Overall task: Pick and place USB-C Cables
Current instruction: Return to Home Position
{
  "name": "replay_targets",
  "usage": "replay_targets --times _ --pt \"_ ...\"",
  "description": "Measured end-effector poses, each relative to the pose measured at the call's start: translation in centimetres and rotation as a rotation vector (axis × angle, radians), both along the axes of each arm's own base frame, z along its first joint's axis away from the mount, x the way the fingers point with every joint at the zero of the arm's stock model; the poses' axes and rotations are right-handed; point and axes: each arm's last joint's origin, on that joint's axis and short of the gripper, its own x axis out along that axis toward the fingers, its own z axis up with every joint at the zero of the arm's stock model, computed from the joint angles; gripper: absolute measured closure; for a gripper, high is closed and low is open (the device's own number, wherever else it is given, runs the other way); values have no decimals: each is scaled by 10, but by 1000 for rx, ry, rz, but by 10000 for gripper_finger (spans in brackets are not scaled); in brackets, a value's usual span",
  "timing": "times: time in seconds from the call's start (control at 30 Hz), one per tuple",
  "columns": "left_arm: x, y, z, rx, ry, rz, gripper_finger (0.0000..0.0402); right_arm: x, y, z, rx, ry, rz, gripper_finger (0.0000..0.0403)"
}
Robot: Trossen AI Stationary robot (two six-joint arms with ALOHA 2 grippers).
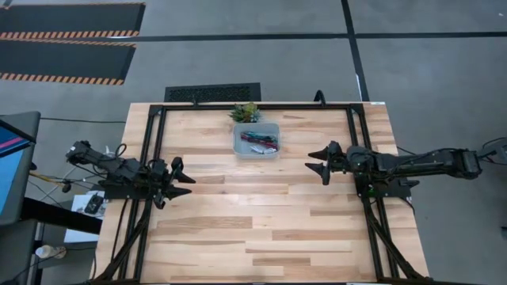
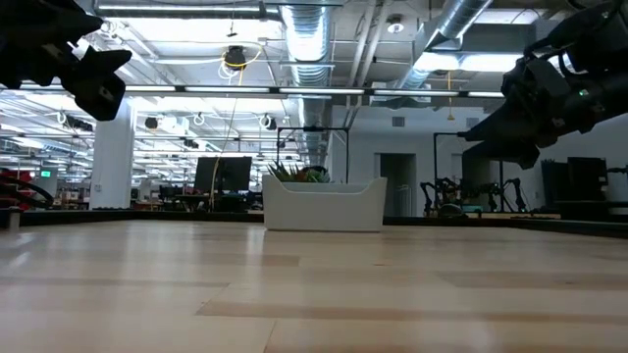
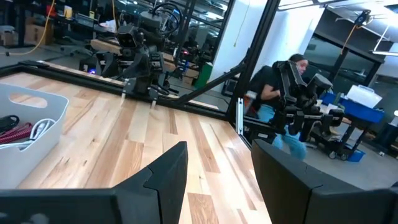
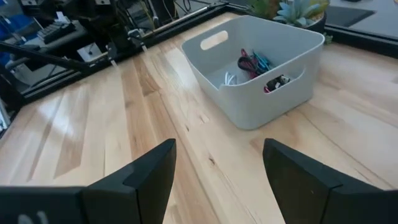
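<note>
Open workshop floor of grey concrete, with hazard-striped mats off to one side. A light wood table (image 1: 261, 229) sits in a black frame, and I see no loose cable on its bare boards. Both arms hang above the table, one at each side, pointing inward at each other. On the left gripper (image 1: 184, 177) the fingers are apart with nothing between them. The right gripper (image 1: 315, 165) is likewise spread and empty. The grey bin (image 1: 238, 144) sits at the far middle, its long side running across the table. A small green plant (image 1: 245, 112) stands just behind it.

The USB-C cables (image 4: 254, 63) lie heaped inside the bin, maroon and teal tangled together, white and black beside them. The bin lies between the two grippers and farther back, with the right one somewhat nearer.

Judgement: placing looks finished. Each arm is already drawn back, away from the bin.
</note>
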Motion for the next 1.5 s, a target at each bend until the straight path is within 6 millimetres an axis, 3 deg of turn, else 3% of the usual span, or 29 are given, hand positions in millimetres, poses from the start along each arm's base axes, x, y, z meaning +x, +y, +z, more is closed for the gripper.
replay_targets --times 1.5 --pt "0 0 -1 0 2 -2 233 -1 0 -2 3 21 0 137"
